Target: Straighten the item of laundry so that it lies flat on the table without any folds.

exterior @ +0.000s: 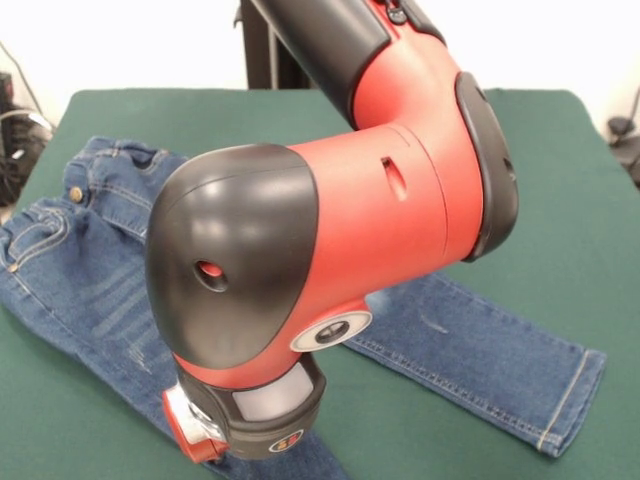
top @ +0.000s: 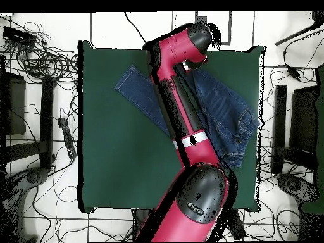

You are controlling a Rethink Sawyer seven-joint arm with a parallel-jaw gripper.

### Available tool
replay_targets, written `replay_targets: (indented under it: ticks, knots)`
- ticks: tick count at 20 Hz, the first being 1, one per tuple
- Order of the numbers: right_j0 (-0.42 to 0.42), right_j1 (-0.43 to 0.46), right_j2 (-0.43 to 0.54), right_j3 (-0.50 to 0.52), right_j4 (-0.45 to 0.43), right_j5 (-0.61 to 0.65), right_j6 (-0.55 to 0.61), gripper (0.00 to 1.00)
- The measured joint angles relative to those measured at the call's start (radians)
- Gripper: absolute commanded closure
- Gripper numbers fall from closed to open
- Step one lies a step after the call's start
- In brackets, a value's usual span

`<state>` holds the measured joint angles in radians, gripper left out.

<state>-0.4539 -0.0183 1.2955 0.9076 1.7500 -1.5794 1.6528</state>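
The item of laundry [exterior: 470, 350], a small pair of blue jeans, lies on the green table [exterior: 570, 200]. Its waistband with a brass button [exterior: 75, 193] sits at the left, slightly rumpled. One leg runs right to a hemmed cuff [exterior: 570, 400]; the other runs toward the near edge under the arm. From overhead the jeans [top: 224, 111] lie spread in a V, with the waist near the table's [top: 120, 164] right edge. The arm's wrist [exterior: 245, 415] hangs low over the near leg. The gripper itself is mostly hidden beneath the arm.
The red and black arm [top: 186, 120] stretches across the table and covers the crotch of the jeans. Tangled cables [top: 44, 60] and black stands [top: 47, 120] lie on the floor around the table.
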Motion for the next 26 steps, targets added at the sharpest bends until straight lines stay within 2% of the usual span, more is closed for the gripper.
replay_targets:
  ticks: [13, 14, 26]
  knots:
    - [-0.001, 0.004, 0.008, 0.0, -0.013, -0.001, 0.0, 0.0]
    - [-0.001, 0.004, 0.009, 0.0, -0.013, -0.001, 0.0, 1.0]
    - [-0.002, 0.007, 0.019, 0.0, -0.02, -0.005, 0.0, 1.0]
